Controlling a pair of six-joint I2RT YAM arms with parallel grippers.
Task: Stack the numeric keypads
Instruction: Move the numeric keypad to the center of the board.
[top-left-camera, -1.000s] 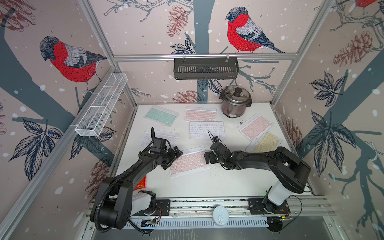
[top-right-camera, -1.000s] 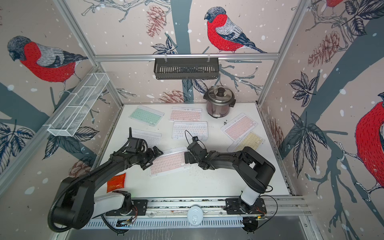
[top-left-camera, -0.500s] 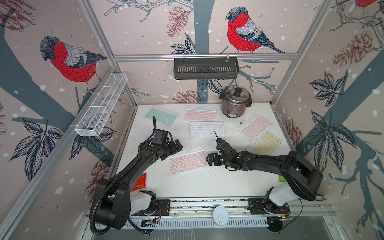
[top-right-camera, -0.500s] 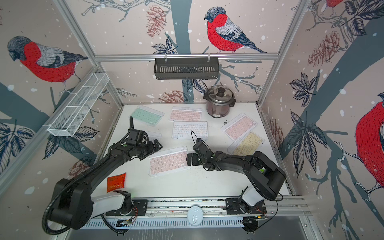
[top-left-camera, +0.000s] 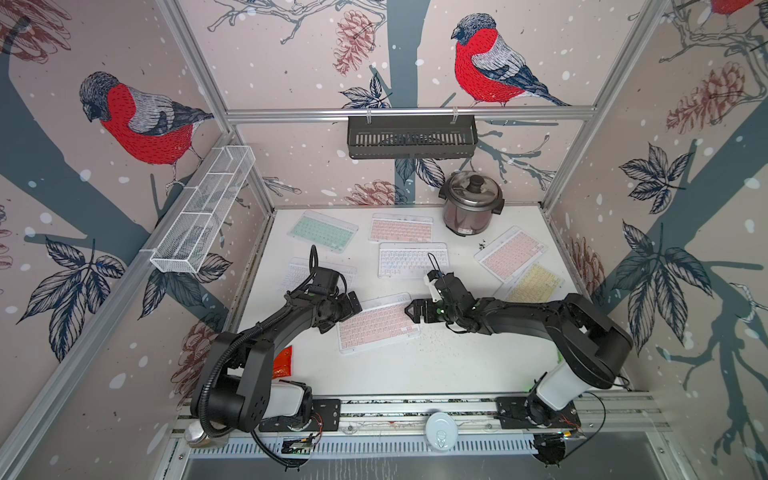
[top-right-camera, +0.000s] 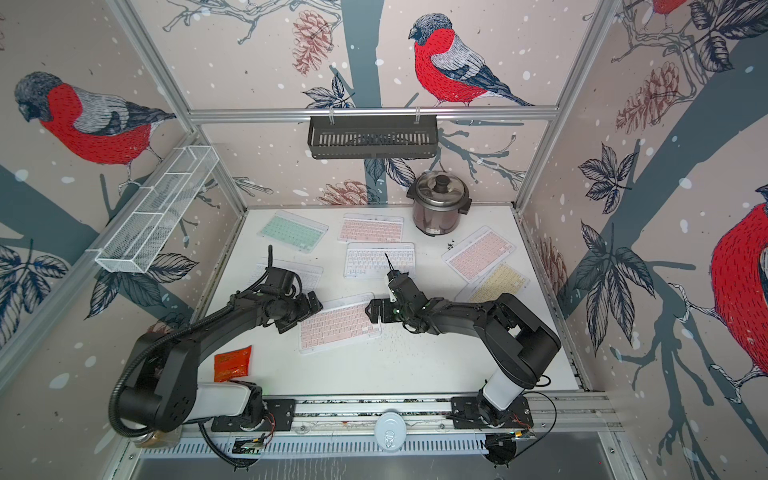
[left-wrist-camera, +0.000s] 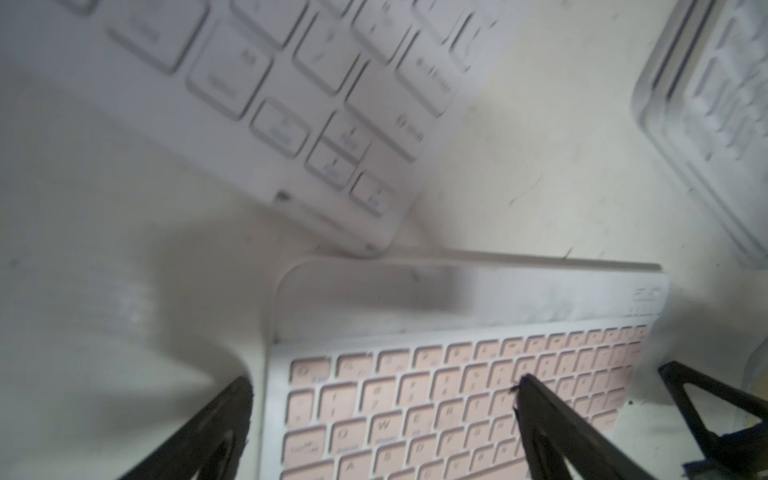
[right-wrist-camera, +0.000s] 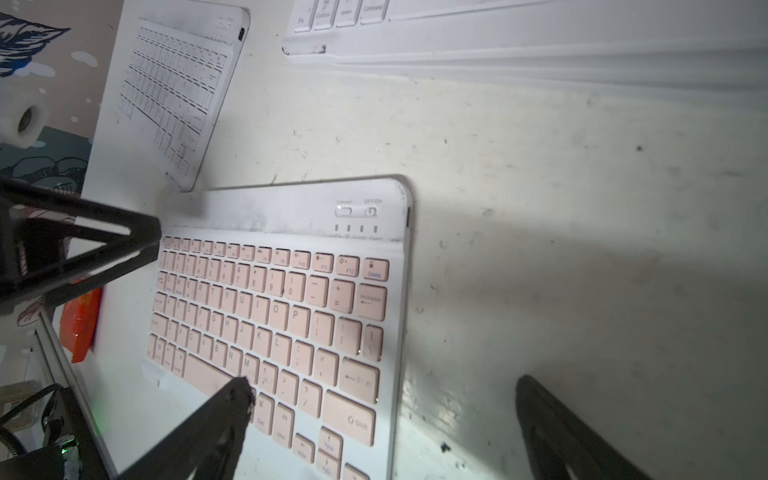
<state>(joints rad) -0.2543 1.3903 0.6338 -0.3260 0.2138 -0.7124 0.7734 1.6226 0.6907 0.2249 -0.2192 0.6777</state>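
Note:
Several keyboards lie flat on the white table. A pink keyboard (top-left-camera: 376, 324) (top-right-camera: 338, 326) is in the middle, between both grippers. My left gripper (top-left-camera: 351, 305) (left-wrist-camera: 384, 386) is open and straddles its left short edge, one finger over the keys, one off the edge. My right gripper (top-left-camera: 415, 311) (right-wrist-camera: 384, 384) is open astride its right edge. Neither finger pair presses on it. Behind lie a mint keyboard (top-left-camera: 324, 230), a pink one (top-left-camera: 401, 228), a white one (top-left-camera: 411, 259), a pink one (top-left-camera: 511, 253) and a yellow one (top-left-camera: 534, 284). Another white keyboard (top-left-camera: 297, 270) is partly hidden by my left arm.
A steel rice cooker (top-left-camera: 471, 203) stands at the back right. A red packet (top-right-camera: 232, 365) lies at the front left beside my left arm. Dark crumbs (top-left-camera: 432, 336) dot the table by the pink keyboard. A black basket (top-left-camera: 411, 137) and a white wire shelf (top-left-camera: 203, 208) hang on the walls.
Both grippers have shifted a little at the ends of the middle pink keyboard; the right one has come closer to its right edge. Both stay open. The keyboard has barely moved.

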